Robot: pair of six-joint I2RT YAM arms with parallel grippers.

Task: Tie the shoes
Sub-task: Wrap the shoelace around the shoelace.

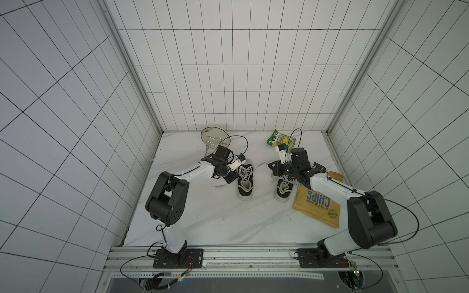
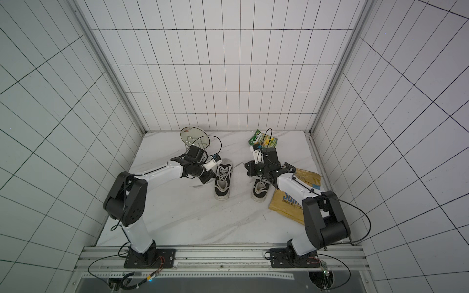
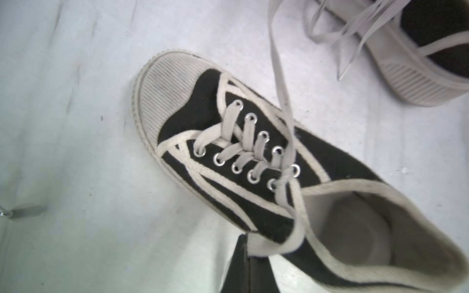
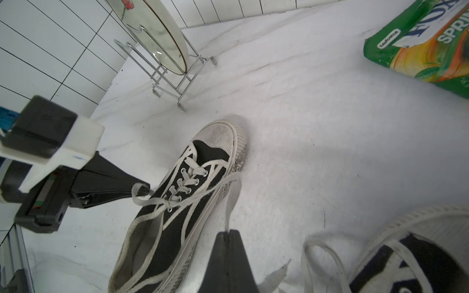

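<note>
The left gripper (image 3: pixel 245 241) is clamped on one lace end (image 3: pixel 269 244). The right gripper (image 4: pixel 228 233) is clamped on the other lace end (image 4: pixel 232 203). Both ends come from one shoe (image 1: pixel 245 184), which lies flat on the table (image 1: pixel 215 223) between the grippers. The second shoe (image 1: pixel 283 193) sits near it, under the right arm (image 1: pixel 330 187).

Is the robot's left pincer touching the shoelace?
Touching. The right wrist view shows the left pincer pinched shut on the end of the white lace of the shoe, with no gap between them.
</note>
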